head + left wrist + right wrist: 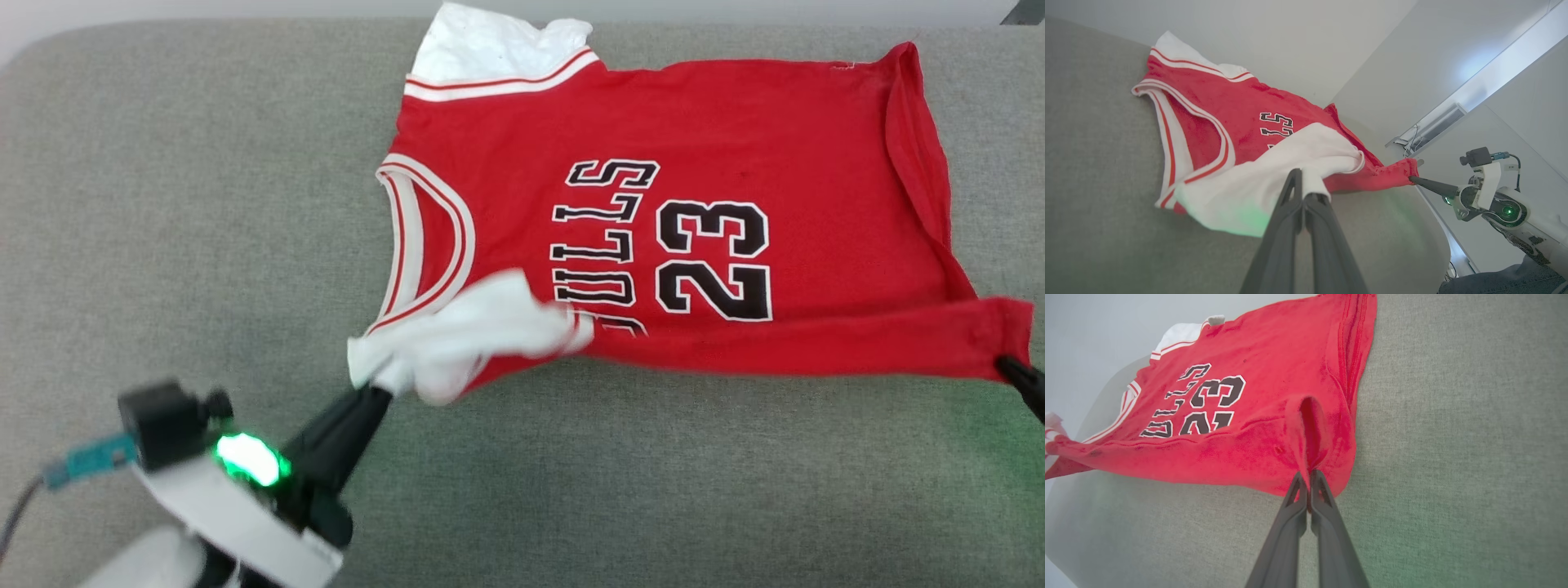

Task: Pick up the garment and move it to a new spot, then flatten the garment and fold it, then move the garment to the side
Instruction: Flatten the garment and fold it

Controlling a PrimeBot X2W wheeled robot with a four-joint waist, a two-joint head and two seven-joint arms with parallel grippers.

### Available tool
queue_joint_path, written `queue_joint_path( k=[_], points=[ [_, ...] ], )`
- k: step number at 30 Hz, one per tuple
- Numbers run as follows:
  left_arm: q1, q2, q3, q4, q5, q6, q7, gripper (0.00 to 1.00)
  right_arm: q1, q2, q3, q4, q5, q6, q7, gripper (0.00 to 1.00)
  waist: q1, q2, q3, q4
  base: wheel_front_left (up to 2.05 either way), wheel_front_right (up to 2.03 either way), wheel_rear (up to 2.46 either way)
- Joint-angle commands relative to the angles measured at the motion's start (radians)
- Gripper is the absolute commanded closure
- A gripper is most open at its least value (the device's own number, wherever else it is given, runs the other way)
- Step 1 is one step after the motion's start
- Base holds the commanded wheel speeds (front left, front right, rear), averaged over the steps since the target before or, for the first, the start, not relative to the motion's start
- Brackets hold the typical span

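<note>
The garment point(775, 131) is spread upper right on the grey table point(163, 204). Its white sleeve point(482, 327) is gripped by the closed left hand point(377, 392), its hem corner point(1008, 327) by the right hand point(1002, 363). Folding is judged underway; laying the lifted near side over the front is needed next.

The shirt point(735, 139) is showing as soft red cloth, matt and faintly fuzzy; its white sleeve point(482, 327) is crumpling as the same soft, matt cloth. The black lettering point(710, 261) is lying flat and smoother than the knit around it. The grey surface point(204, 204) underneath is showing a coarse woven cloth, matt and rough. The left gripper point(378, 392) is showing dark matt fingers point(335, 445), probably plastic, and the white casing point(237, 514) behind them is gleaming smooth and slightly glossy.
</note>
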Motion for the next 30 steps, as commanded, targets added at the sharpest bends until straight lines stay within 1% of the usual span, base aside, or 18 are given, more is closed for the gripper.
queue_joint_path(
  k=[1,5,8,9,10,14,17,19,22,23,24,29,30],
  points=[
    [-0.058,-0.011,0.0,-0.001,0.005,-0.003,0.01,1.0,-0.025,0.027,-0.024,-0.009,-0.014,-0.002,0.025,1.0,0.0,0.0,0.006,-0.002,0.0,0.0,0.0],
    [-0.18,-0.04,-0.008,0.04,-0.04,-0.003,0.046,1.0,-0.097,0.073,-0.067,0.005,-0.049,-0.002,0.1,1.0,0.0,0.0,0.011,-0.008,0.0,0.0,0.0],
    [-0.278,-0.086,-0.012,0.106,-0.101,-0.003,0.067,1.0,-0.165,0.11,-0.084,0.037,-0.071,-0.002,0.145,1.0,0.0,0.0,0.019,-0.012,0.0,0.0,0.0],
    [-0.306,-0.089,-0.017,0.14,-0.111,-0.003,0.076,1.0,-0.188,0.122,-0.084,0.047,-0.078,-0.002,0.157,1.0,0.0,0.0,0.023,-0.014,0.0,0.0,0.0],
    [-0.333,-0.088,-0.025,0.183,-0.107,-0.002,0.087,1.0,-0.214,0.137,-0.078,0.058,-0.085,-0.002,0.167,1.0,0.0,0.0,0.029,-0.02,0.0,0.0,0.0],
    [-0.423,-0.128,-0.088,0.305,-0.096,-0.003,0.125,1.0,-0.291,0.183,-0.052,0.12,-0.118,-0.002,0.194,1.0,0.0,0.0,0.054,-0.036,0.0,0.0,0.0],
    [-0.462,-0.145,-0.104,0.397,-0.103,-0.003,0.11,1.0,-0.338,0.212,-0.032,0.175,-0.143,-0.002,0.191,1.0,0.0,0.0,0.076,-0.045,0.0,0.0,0.0],
    [-0.487,-0.158,-0.115,0.452,-0.085,-0.003,0.082,1.0,-0.356,0.224,-0.017,0.205,-0.155,-0.002,0.185,1.0,0.0,0.0,0.089,-0.048,0.0,0.0,0.0],
    [-0.511,-0.169,-0.125,0.529,-0.067,-0.003,0.043,1.0,-0.379,0.237,0.003,0.239,-0.166,-0.002,0.163,1.0,0.0,0.0,0.107,-0.052,0.0,0.0,0.0],
    [-0.511,-0.169,-0.125,0.529,-0.067,-0.003,0.043,1.0,-0.379,0.237,0.003,0.239,-0.166,-0.002,0.163,1.0,0.0,0.0,0.107,-0.052,0.0,0.0,0.0],
    [-0.516,-0.171,-0.13,0.557,-0.061,-0.003,0.035,1.0,-0.387,0.24,0.01,0.251,-0.167,-0.002,0.155,1.0,0.0,0.0,0.112,-0.053,0.0,0.0,0.0],
    [-0.548,-0.188,-0.187,0.676,0.001,-0.002,0.018,1.0,-0.423,0.251,0.058,0.316,-0.201,-0.002,0.105,1.0,0.0,0.0,0.12,-0.056,0.0,0.0,0.0],
    [-0.552,-0.19,-0.197,0.696,0.014,-0.002,0.014,0.89,-0.427,0.251,0.075,0.327,-0.21,-0.002,0.1,1.0,0.0,0.0,0.117,-0.055,0.0,0.0,0.0]
  ],
)
